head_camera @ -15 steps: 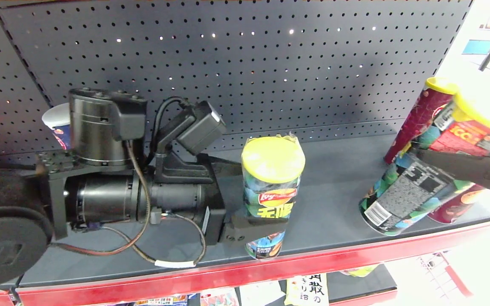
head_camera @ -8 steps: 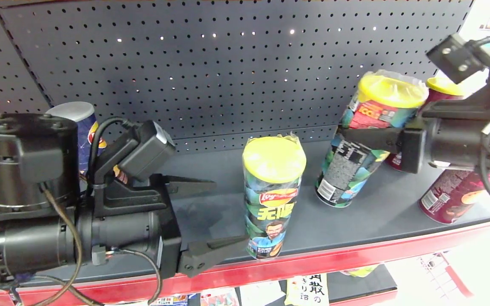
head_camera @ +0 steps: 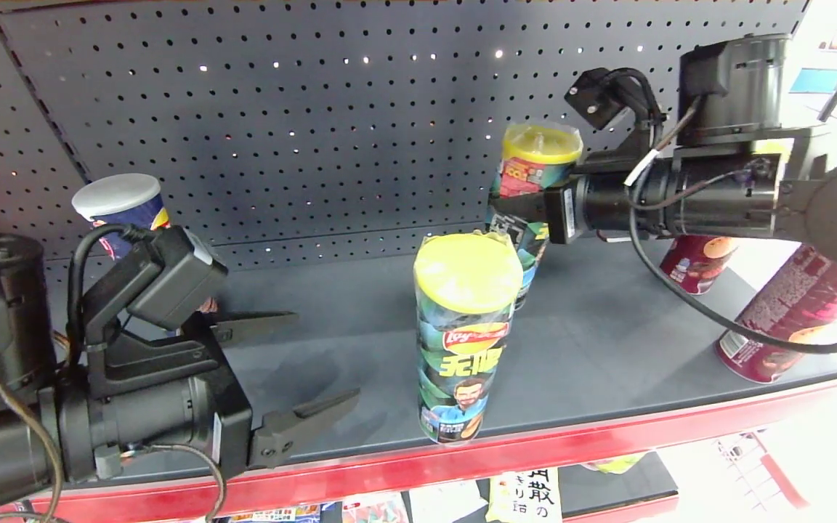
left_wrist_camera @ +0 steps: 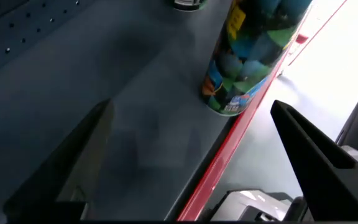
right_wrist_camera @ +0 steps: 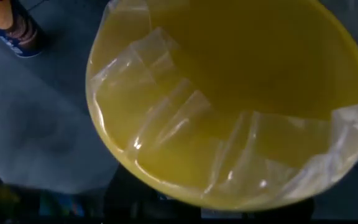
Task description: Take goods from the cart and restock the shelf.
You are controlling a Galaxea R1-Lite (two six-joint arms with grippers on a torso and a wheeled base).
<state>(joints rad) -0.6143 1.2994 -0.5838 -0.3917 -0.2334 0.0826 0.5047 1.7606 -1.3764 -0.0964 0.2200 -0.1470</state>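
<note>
A green-and-blue chip can with a yellow lid stands upright near the red front edge of the dark shelf. My left gripper is open to the left of it, apart from it; the left wrist view shows the same can beyond the spread fingers. My right gripper is shut on a second, similar chip can, upright behind the first near the pegboard. Its base is hidden. The right wrist view shows its yellow lid with loose plastic wrap.
A blue can with a white lid stands at the back left, also in the right wrist view. Two red cans stand at the right end. The pegboard wall closes the back. A lower shelf holds packets.
My left gripper drew back to the left. My right arm carried the second can leftward and back, from the shelf's right end to behind the front can.
</note>
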